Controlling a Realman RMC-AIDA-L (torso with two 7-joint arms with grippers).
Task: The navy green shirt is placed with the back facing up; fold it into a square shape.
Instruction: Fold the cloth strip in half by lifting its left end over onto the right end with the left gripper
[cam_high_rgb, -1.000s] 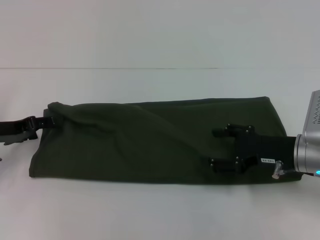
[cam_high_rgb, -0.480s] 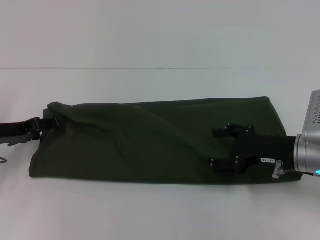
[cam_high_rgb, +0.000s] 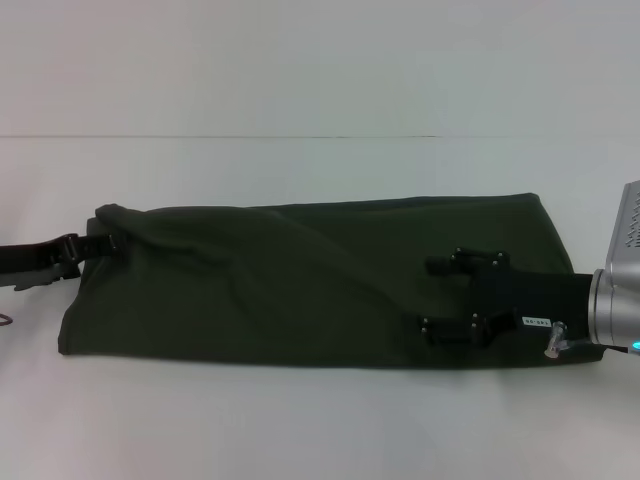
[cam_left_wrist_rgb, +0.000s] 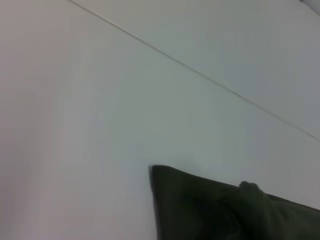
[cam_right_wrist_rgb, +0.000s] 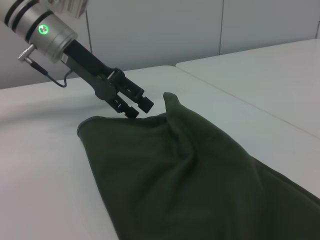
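Navy green shirt (cam_high_rgb: 300, 285) under spread right jaws (cam_high_rgb: 432, 296), left jaws (cam_high_rgb: 108, 242) at far corner

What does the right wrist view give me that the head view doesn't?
Only the right wrist view shows the raised peak of fabric beside the left gripper from the side, and the seam between tabletops. Only the head view shows the right gripper, fingers spread over the navy green shirt, and the whole long folded strip. Both show the shirt and the left gripper at its far corner.
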